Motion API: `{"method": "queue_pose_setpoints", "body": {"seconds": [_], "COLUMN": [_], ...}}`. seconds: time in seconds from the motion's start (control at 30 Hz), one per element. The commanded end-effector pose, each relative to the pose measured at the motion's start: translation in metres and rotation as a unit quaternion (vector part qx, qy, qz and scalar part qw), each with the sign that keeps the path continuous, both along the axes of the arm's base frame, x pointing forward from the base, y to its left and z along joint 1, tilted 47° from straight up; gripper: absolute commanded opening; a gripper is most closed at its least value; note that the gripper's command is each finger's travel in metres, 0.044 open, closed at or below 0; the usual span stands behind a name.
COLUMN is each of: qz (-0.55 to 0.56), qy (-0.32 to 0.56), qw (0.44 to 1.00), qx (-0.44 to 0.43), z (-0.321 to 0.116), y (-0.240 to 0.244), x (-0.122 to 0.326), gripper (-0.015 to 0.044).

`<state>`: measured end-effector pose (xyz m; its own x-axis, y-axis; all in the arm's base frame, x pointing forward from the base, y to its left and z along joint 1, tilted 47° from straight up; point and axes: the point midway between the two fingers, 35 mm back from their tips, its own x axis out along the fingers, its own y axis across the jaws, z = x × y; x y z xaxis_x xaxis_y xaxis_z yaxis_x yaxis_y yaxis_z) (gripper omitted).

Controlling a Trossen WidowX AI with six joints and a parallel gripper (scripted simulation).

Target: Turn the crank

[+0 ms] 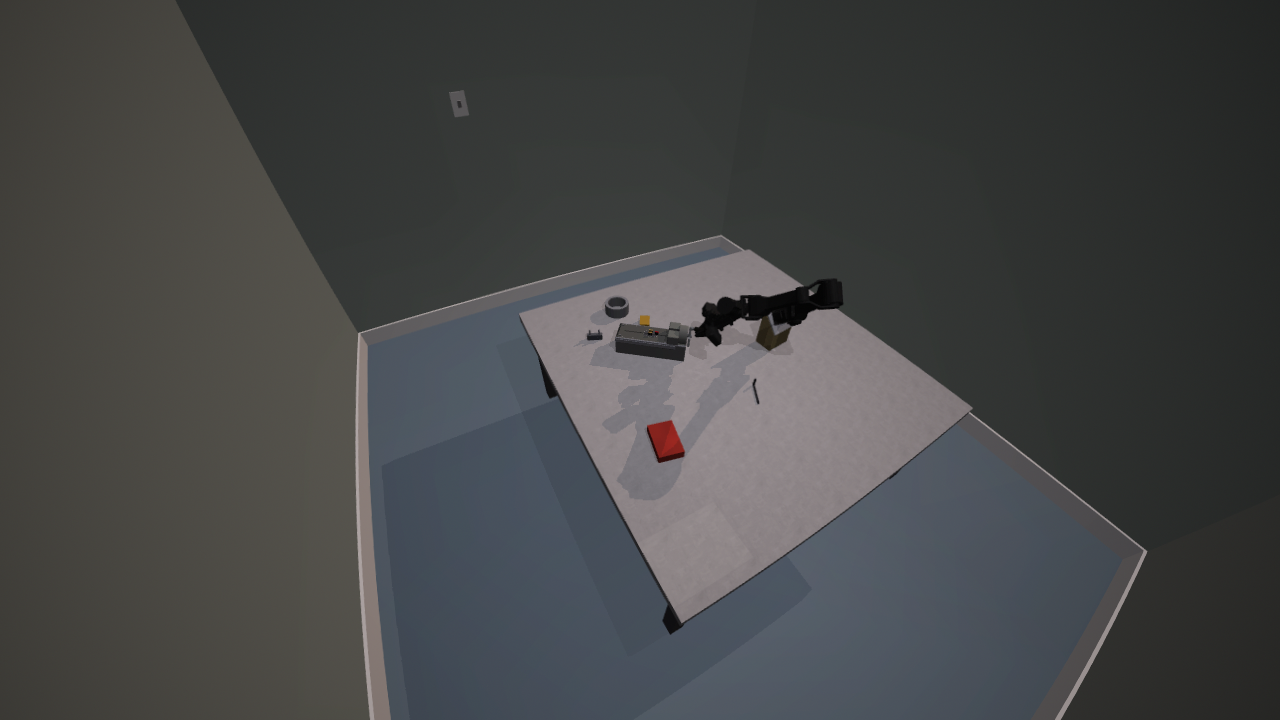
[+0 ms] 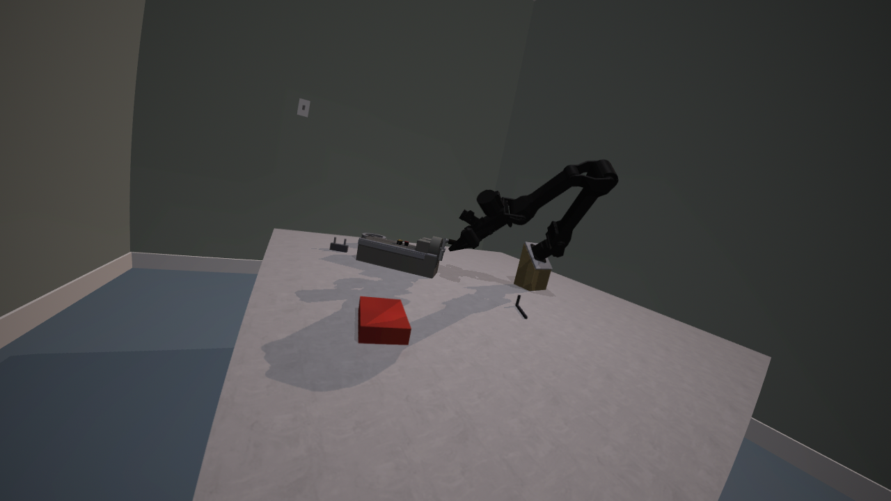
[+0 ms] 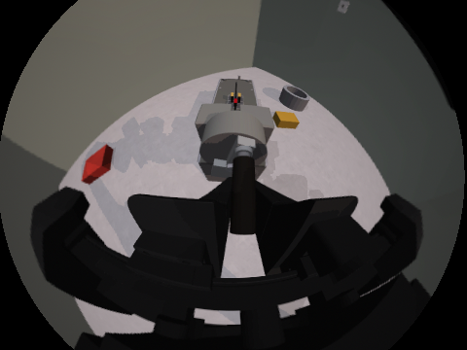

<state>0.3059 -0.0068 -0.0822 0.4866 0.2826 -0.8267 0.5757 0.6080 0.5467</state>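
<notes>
My hand was clamped on the crank handle, lower centre of the wrist view; overshoot of the red pointer, upper centre, was possible through excess cranking.

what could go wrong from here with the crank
The claw is shut on the dark handle, so opening it might nudge the crank.

The red pointer looks slightly nearer the crank than the brass marks; letting go now could leave it off level.
</notes>
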Motion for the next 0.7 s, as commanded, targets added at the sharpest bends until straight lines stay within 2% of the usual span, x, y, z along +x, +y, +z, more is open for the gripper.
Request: {"method": "queue_pose_setpoints", "body": {"seconds": [0.0, 0.67], "qz": [-0.005, -0.005], "qy": [0.011, 0.011], "qw": [1.0, 1.0], "qx": [-0.006, -0.006], "z": [-0.0063, -0.0128], "y": [-0.0037, -0.0038], "x": [-0.0056, -0.0092], "gripper": [0.0, 0.0]}}
